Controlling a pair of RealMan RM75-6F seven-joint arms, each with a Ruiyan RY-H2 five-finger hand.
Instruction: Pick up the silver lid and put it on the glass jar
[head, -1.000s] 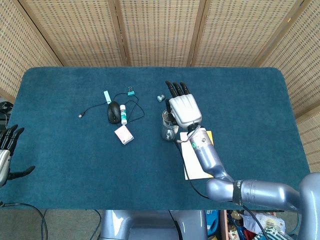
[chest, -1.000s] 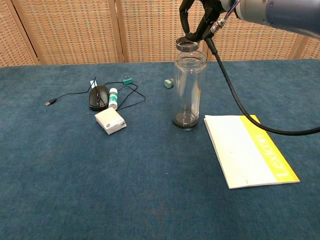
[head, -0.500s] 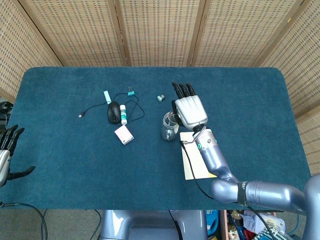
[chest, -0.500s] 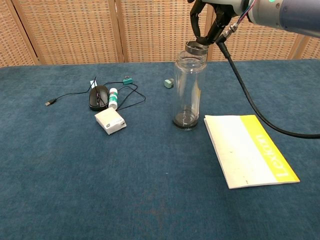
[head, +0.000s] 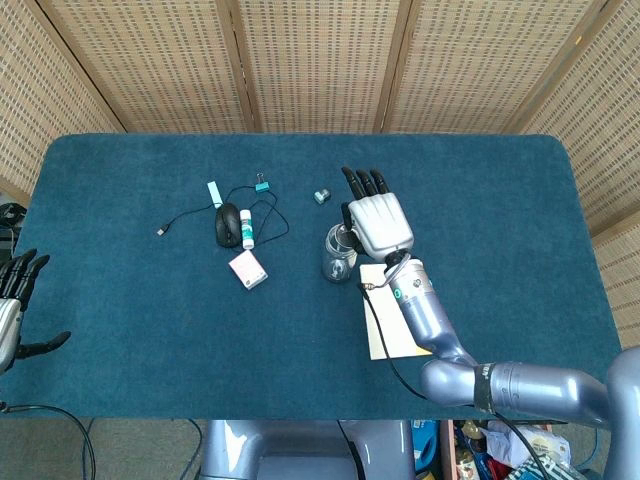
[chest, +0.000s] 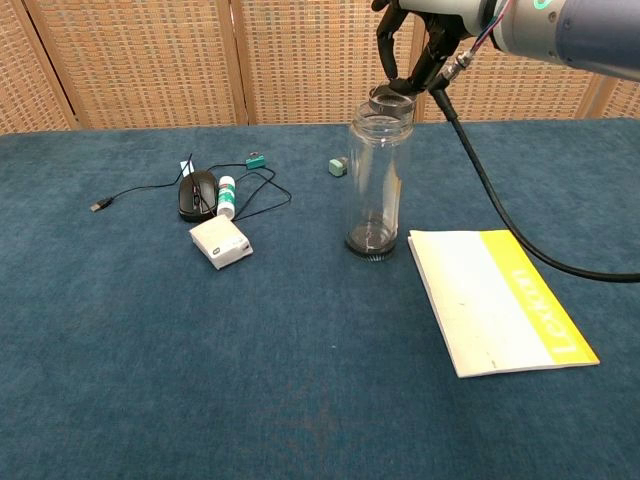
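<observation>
While the tall clear glass jar (chest: 379, 180) stands upright on the blue cloth-covered table (chest: 150, 380), the round silver lid (chest: 391, 98) sits at its mouth, tilted slightly and pinched between the dark fingertips (chest: 386, 55) of the right hand (head: 375, 222); whether the lid is fully seated on the rim cannot be told. Through the glass nothing shows inside the jar except its dark base. From the head view the right hand covers much of the jar's opening, its fingers stretched toward the far side of the table. Just beside the jar on the right lies a white and yellow booklet (chest: 500, 297), flat on the cloth. Behind the jar sits a small grey-green cube-like object (chest: 338, 166). Well to the left are a black computer mouse (chest: 198, 194) with its thin cable looping across the cloth, a small white bottle with a green label (chest: 227, 197), a small white box (chest: 220, 243) and a teal binder clip (chest: 256, 159). The left hand (head: 14, 305) is held above the table near its left edge, well apart from everything, fingers spread and holding nothing.
</observation>
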